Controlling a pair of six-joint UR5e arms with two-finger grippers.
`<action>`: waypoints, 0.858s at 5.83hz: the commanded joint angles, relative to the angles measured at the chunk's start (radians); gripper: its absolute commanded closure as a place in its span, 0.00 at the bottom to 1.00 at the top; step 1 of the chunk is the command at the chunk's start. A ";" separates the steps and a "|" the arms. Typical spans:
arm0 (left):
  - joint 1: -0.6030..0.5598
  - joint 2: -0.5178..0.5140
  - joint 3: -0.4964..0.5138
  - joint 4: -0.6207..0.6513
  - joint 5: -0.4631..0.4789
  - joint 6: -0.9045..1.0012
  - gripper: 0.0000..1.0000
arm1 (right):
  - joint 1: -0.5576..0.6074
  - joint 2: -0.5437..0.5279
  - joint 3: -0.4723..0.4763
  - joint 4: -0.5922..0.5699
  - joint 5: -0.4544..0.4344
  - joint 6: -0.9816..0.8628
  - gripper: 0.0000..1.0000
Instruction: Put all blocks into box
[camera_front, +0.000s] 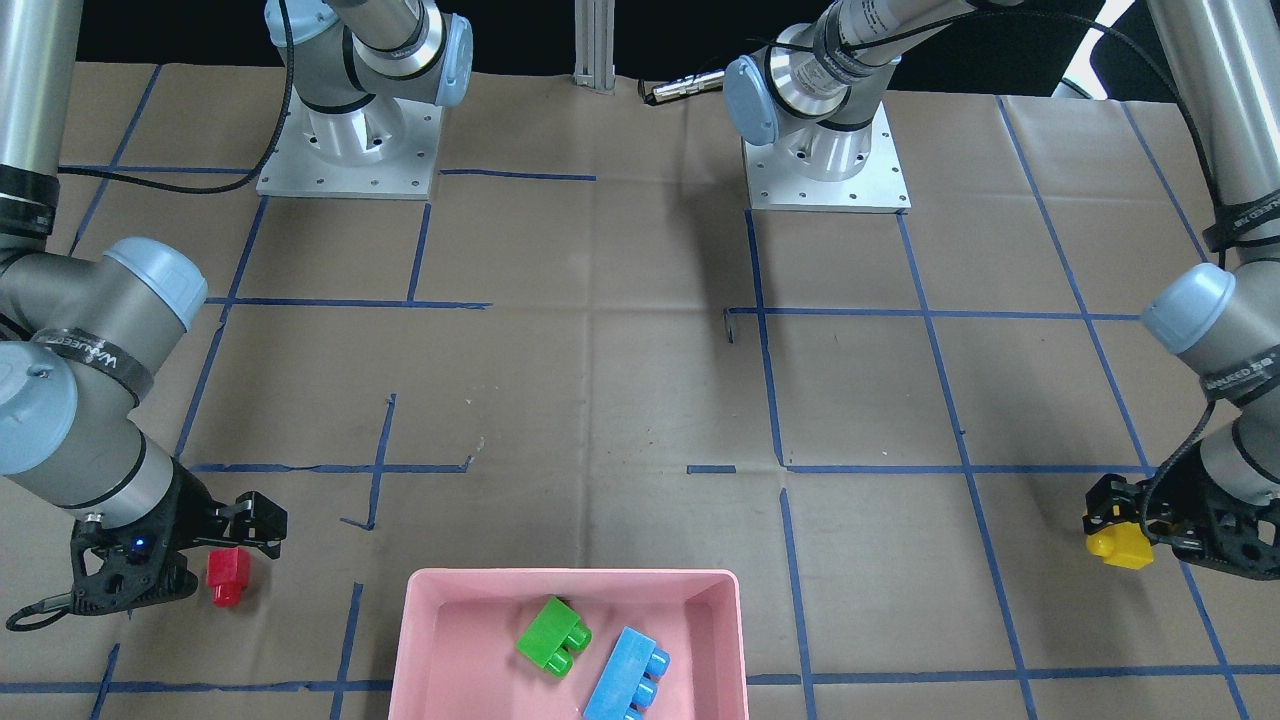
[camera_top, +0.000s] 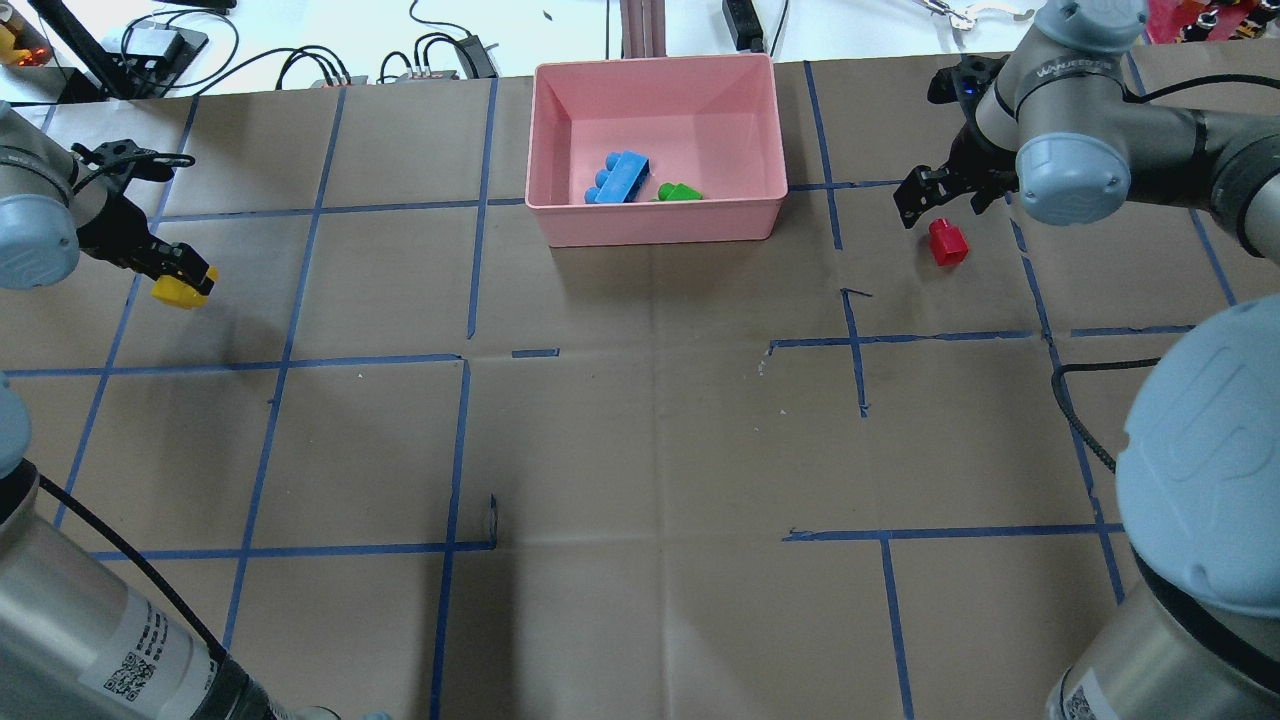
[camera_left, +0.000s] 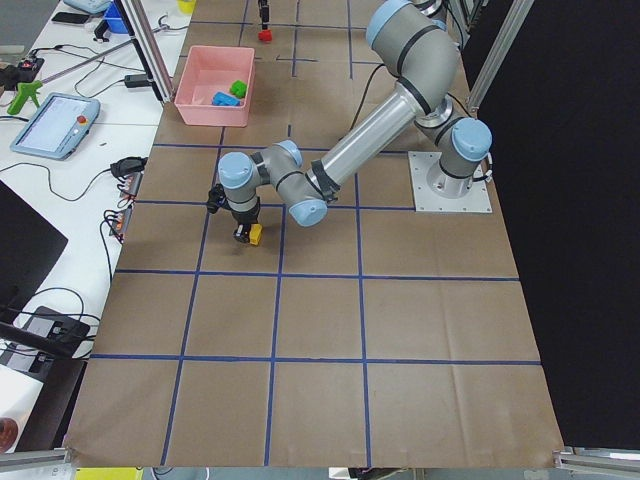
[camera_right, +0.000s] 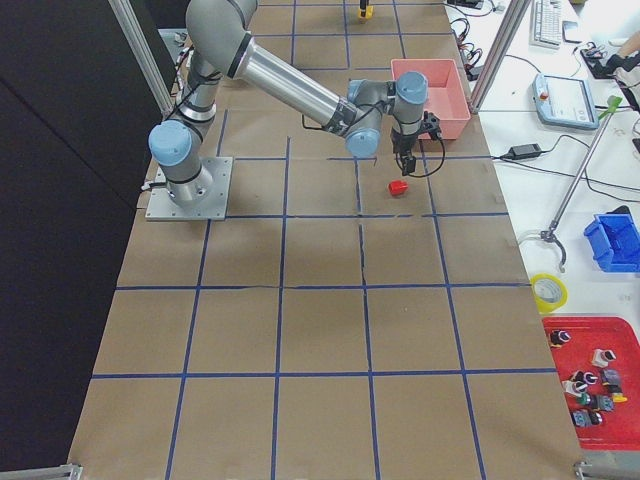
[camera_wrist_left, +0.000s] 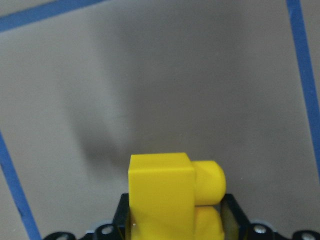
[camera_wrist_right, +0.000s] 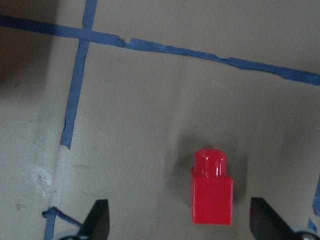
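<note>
1. Left gripper (camera_top: 188, 277) clamps the small yellow plastic studded brick (camera_top: 178, 291), at 9 o'clock from the shallow pink plastic tray (camera_top: 660, 226).
2. Right gripper (camera_top: 940, 200), jaws apart, hovers over the small red plastic brick (camera_top: 947, 242) on the table at the tray's 3 o'clock.
3. The green studded brick (camera_top: 680, 192) and the long blue brick (camera_top: 617, 178) lie inside the tray.

- Red brick (camera_wrist_right: 212, 195): glossy hard plastic, with a bright highlight on its stud.
- Yellow brick (camera_wrist_left: 161, 192): smooth plastic with a soft sheen.
- Green brick (camera_front: 552, 635) and blue brick (camera_front: 628, 672): smooth, shiny plastic.
- Box (camera_top: 660, 222): smooth pink plastic, faintly glossy.
- Table cover (camera_top: 640, 450): matt brown paper, creased along its folds.
- Tape lines (camera_wrist_right: 175, 48): matt blue, wrinkled and torn at some ends.
- Left arm (camera_left: 365, 130) and right arm (camera_right: 290, 85): satin silver metal tubes with smooth blue-grey plastic joint caps.
- Base plates (camera_front: 300, 180): bare, dull metal.
- Left gripper (camera_top: 180, 272) and right gripper (camera_top: 940, 205): matt black plastic.
</note>
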 joint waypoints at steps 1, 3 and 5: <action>-0.025 0.046 0.205 -0.277 0.003 -0.078 0.87 | -0.046 0.036 0.023 -0.007 0.005 -0.027 0.02; -0.158 0.018 0.426 -0.478 0.004 -0.326 0.87 | -0.059 0.052 0.038 -0.008 0.006 -0.025 0.02; -0.379 -0.014 0.484 -0.475 -0.013 -0.682 0.87 | -0.057 0.052 0.023 -0.007 0.012 -0.016 0.04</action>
